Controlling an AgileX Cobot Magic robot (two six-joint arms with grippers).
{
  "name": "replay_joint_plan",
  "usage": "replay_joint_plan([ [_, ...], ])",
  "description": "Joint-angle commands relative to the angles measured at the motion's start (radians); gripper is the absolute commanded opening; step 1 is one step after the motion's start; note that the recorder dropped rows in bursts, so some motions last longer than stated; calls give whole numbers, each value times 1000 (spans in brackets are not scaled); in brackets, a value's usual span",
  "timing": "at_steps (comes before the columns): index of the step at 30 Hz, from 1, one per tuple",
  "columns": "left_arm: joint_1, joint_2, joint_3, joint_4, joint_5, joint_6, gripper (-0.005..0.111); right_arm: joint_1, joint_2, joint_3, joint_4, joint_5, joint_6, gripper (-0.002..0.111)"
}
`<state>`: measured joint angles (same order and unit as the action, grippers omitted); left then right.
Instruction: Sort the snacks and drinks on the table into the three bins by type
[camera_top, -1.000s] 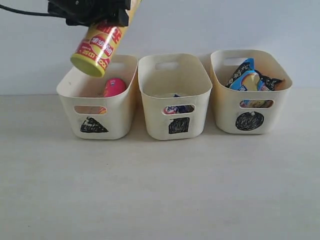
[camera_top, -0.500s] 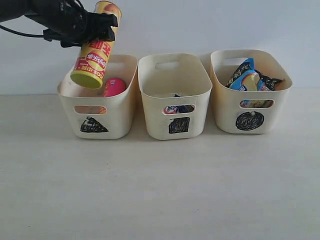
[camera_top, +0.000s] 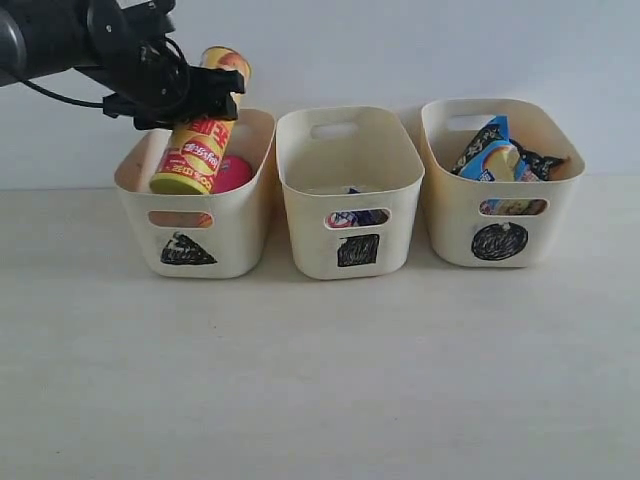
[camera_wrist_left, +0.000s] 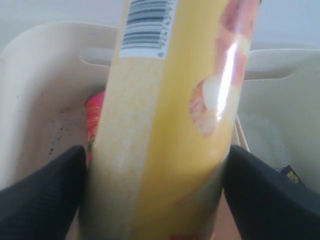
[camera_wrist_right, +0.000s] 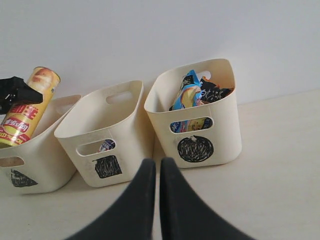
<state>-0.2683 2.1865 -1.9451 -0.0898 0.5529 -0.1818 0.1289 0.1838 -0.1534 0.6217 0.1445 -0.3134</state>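
Note:
My left gripper (camera_top: 195, 95) is shut on the yellow chip tube (camera_top: 197, 140), holding it tilted with its yellow-green lid down inside the triangle bin (camera_top: 190, 235). A pink chip tube (camera_top: 232, 175) lies in that bin beside it. The wrist view shows the yellow tube (camera_wrist_left: 165, 125) clamped between both black fingers (camera_wrist_left: 40, 195). The square bin (camera_top: 348, 190) holds a small white-blue carton (camera_top: 358, 217). Orange-black and blue noodle packets (camera_top: 500, 152) fill the circle bin (camera_top: 500, 185). My right gripper (camera_wrist_right: 156, 167) is shut and empty, high over the table in front of the bins; it is out of the exterior view.
The three bins stand in a row against a white wall (camera_top: 400, 50). The pale tabletop (camera_top: 320, 380) stretches in front of them.
My left gripper has lowered the yellow tube from above the triangle bin until its lid end dips inside, and the tube has turned more upright.

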Motion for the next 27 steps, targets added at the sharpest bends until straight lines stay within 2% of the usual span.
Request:
replay_joint_plan([
  [1, 2, -5, 1, 24, -6, -7, 86, 2, 1, 2, -3, -7, -9, 0],
  [6, 2, -41, 1, 75, 0, -7, 87, 2, 1, 2, -3, -7, -9, 0],
  [9, 2, -71, 1, 115, 22, -7, 78, 2, 1, 2, -3, -5, -9, 0],
  [12, 4, -105, 1, 133, 74, -7, 57, 2, 1, 2, -3, -5, -9, 0],
  [17, 9, -165, 1, 140, 182, -7, 6, 2, 1, 2, -3, -5, -9, 0],
  [27, 17, -330, 1, 123, 318, -5, 5, 2, 1, 2, -3, -5, -9, 0],
])
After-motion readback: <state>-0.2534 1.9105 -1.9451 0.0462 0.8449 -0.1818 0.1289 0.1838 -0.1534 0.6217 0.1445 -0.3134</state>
